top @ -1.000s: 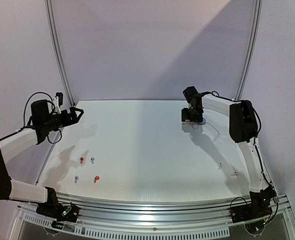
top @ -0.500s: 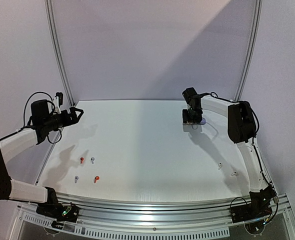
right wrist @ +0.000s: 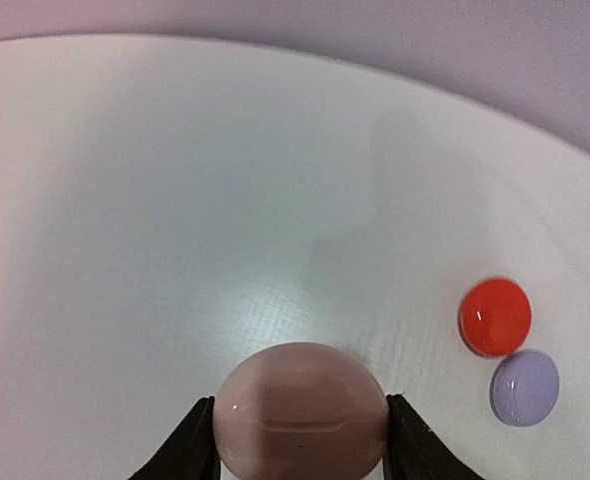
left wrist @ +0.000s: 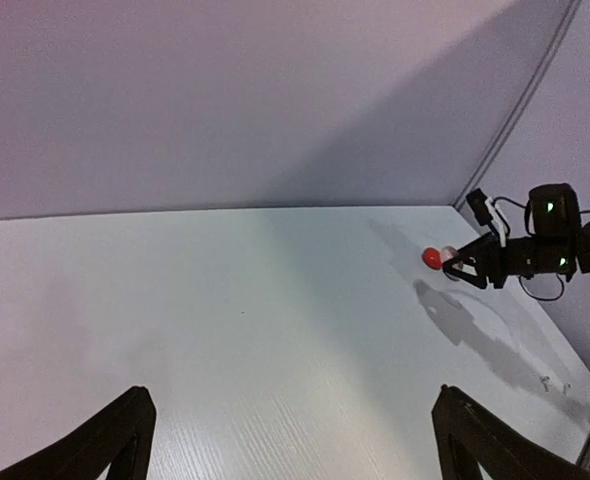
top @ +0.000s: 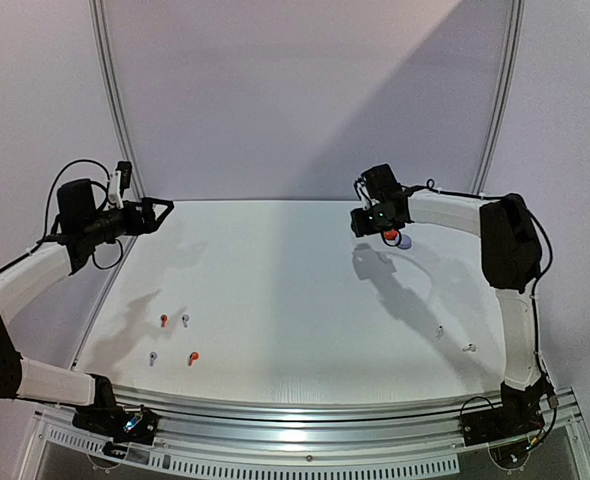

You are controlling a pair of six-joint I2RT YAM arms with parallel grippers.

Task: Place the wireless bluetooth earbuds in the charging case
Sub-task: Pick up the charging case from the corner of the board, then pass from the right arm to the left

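We see the right gripper pinching a pale round case near the red case. Left gripper spread wide. Earbuds lie on the bench, all well apart from the red case.

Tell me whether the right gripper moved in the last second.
Yes. The right gripper, shut on a pale round case, has lifted and shifted left in the top view, away from the red case and lavender case.

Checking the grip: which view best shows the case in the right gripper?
Right wrist: the pale round case sits close up in the right gripper. Top view hides it behind that gripper; left wrist is too far.
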